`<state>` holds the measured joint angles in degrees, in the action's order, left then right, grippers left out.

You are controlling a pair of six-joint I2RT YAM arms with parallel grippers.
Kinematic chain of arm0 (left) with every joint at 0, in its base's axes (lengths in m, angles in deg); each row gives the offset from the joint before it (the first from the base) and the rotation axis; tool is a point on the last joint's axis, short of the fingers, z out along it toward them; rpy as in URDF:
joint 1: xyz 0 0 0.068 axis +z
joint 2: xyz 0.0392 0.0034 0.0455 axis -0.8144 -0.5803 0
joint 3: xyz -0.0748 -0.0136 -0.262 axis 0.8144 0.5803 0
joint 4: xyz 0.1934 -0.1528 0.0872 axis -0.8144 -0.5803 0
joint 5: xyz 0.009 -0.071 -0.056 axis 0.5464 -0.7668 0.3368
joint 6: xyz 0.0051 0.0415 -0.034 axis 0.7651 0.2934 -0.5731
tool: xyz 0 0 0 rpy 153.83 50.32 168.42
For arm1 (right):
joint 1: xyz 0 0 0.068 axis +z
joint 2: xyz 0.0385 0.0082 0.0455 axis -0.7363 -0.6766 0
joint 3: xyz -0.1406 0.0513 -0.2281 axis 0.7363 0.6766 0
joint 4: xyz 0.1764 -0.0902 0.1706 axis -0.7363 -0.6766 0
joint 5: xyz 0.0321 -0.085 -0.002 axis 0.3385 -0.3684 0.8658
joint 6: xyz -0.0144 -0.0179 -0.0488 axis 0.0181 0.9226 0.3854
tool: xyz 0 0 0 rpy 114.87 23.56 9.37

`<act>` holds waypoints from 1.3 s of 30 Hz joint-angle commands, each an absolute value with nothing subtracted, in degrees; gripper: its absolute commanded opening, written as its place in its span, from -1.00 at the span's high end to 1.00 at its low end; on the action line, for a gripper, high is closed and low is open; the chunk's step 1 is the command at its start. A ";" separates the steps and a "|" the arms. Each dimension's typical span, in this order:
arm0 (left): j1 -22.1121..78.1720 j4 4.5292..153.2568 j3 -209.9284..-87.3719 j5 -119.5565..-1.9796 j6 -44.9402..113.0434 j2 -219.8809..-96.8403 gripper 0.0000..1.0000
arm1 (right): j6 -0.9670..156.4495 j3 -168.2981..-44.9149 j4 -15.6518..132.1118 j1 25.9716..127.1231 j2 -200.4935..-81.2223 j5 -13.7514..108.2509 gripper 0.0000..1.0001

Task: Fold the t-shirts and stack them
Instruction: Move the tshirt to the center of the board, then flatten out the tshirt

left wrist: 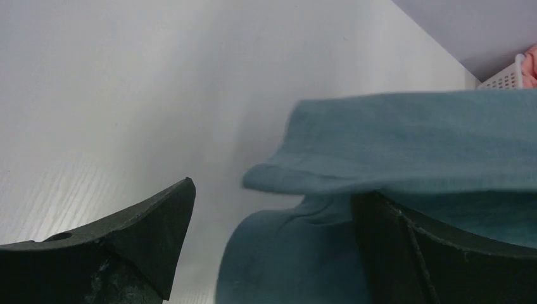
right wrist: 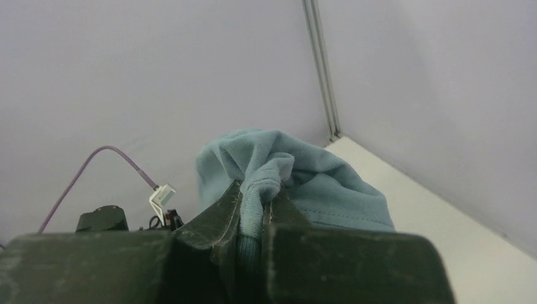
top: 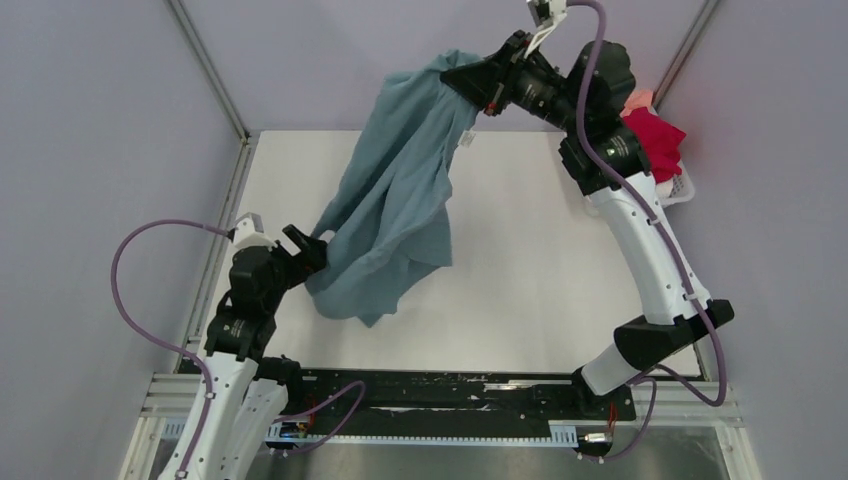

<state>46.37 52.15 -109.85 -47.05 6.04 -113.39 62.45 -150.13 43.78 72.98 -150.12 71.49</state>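
A teal-blue t-shirt [top: 400,190] hangs in a long drape from my right gripper [top: 468,82], which is raised over the table's back edge. That gripper [right wrist: 256,197] is shut on a bunched fold of the shirt [right wrist: 316,177]. The shirt's lower end hangs above the white table [top: 540,250]. My left gripper [top: 305,245] is low at the shirt's lower left edge and stands open. In the left wrist view a teal hem [left wrist: 411,139] hangs between and above the wide-apart fingers [left wrist: 145,234] of that gripper [left wrist: 272,190]. A red t-shirt [top: 655,140] and a pink one [top: 638,98] lie heaped at the back right.
A white slotted basket [top: 682,190] stands at the table's back right corner, behind the right arm, and holds the red and pink shirts. Its rim [left wrist: 506,77] also shows in the left wrist view. Grey walls with metal posts close off the table's left, back and right sides.
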 commanded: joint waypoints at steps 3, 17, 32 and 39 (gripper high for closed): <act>46.48 46.38 -111.46 -41.45 1.81 -112.87 -1.00 | 62.70 -124.90 46.97 71.72 -138.22 57.47 1.00; 46.45 55.64 -109.34 -53.28 1.55 -126.72 -1.00 | 57.96 -77.28 42.37 51.46 -128.63 36.70 -0.07; 46.30 66.59 -123.04 -67.68 4.64 -165.17 -0.87 | 53.40 -74.32 31.14 51.40 -116.37 18.04 -1.00; 44.41 66.64 -126.87 -68.84 5.86 -173.71 -0.62 | 53.39 -71.78 33.78 51.42 -111.13 18.26 -1.00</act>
<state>45.64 65.33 -124.18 -66.92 3.96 -171.25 54.14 -73.10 31.71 51.41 -112.57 19.71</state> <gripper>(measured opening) 0.843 0.998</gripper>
